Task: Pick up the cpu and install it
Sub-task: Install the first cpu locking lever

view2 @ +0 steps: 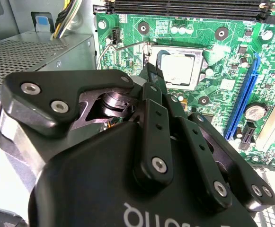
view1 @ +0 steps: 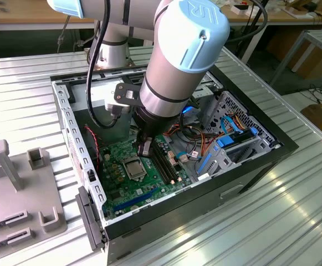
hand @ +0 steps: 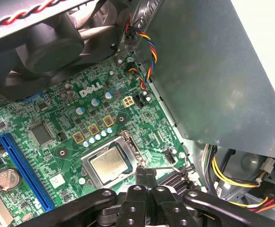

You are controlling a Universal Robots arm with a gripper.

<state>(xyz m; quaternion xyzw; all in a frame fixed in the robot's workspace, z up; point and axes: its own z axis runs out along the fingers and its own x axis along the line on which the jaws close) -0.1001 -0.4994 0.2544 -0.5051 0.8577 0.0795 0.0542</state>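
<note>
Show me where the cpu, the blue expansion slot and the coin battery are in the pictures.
cpu (hand: 110, 163): first wrist view, middle of its grey metal top.
blue expansion slot (hand: 26, 172): first wrist view, midway along its length.
coin battery (hand: 7, 178): first wrist view, centre of its round face.

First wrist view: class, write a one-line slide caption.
The gripper, fingers together, hovers beside the cpu seated in its socket on the green motherboard.
</note>
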